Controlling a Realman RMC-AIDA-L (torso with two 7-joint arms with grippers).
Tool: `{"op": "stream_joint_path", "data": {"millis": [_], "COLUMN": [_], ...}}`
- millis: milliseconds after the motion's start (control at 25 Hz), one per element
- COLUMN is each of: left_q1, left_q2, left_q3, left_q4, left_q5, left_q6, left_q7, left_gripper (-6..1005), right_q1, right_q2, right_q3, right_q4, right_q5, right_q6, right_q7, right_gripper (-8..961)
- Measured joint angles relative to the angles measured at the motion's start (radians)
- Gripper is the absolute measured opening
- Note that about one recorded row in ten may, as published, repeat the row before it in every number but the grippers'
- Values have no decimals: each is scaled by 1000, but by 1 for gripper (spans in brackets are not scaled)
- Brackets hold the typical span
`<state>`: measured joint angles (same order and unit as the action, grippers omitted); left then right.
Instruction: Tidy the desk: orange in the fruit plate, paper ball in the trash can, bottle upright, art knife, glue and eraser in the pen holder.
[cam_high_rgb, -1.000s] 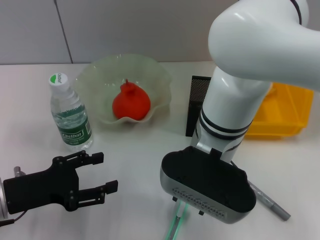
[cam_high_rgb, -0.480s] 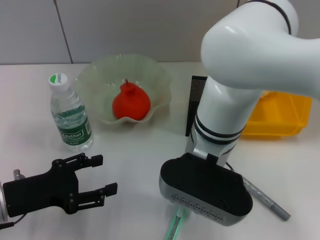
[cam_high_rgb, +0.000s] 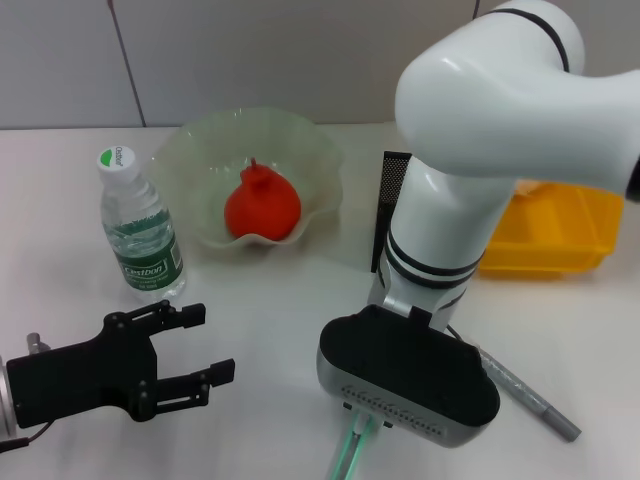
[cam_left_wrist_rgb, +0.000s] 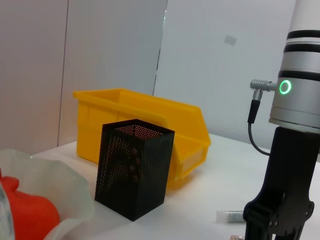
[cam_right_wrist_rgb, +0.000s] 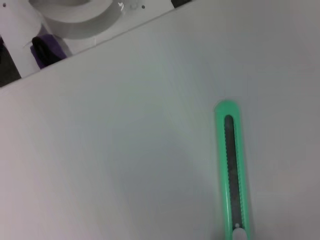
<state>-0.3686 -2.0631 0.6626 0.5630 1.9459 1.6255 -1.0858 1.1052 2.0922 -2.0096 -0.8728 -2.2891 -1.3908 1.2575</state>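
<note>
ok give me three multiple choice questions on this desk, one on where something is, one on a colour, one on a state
1. Where is the orange?
A. in the green bowl
B. in the yellow bin
C. loose on the desk

2. What colour is the mesh pen holder?
A. yellow
B. black
C. white

3. How is the water bottle standing?
A. on its side
B. upside down
C. upright, cap on top

Answers:
1. A, the red-orange fruit sits inside the wavy-rimmed bowl.
2. B, it is black in the left wrist view, with the yellow bin behind it.
3. C, the head view shows its white cap at the top, near the left gripper, whose fingers are open.
</note>
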Motion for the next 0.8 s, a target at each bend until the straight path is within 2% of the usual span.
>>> {"op": "stream_joint_path", "data": {"millis": [200, 800], "left_q1": [-1, -2], "left_q2": [0, -5], "left_q3": [0, 0], "left_q4": [0, -3], "left_q5": [-1, -5], "left_q6": [-1, -9], "left_q7": [1, 6], "left_gripper": [813, 812], "right_q1": [15, 60], "right_q2": [0, 0], "right_q3": [-2, -2], "right_q4": [18, 72], "right_q5": [13, 42], "right_q6": [6, 16], "right_q7": [-14, -40], "right_gripper": [426, 426]}}
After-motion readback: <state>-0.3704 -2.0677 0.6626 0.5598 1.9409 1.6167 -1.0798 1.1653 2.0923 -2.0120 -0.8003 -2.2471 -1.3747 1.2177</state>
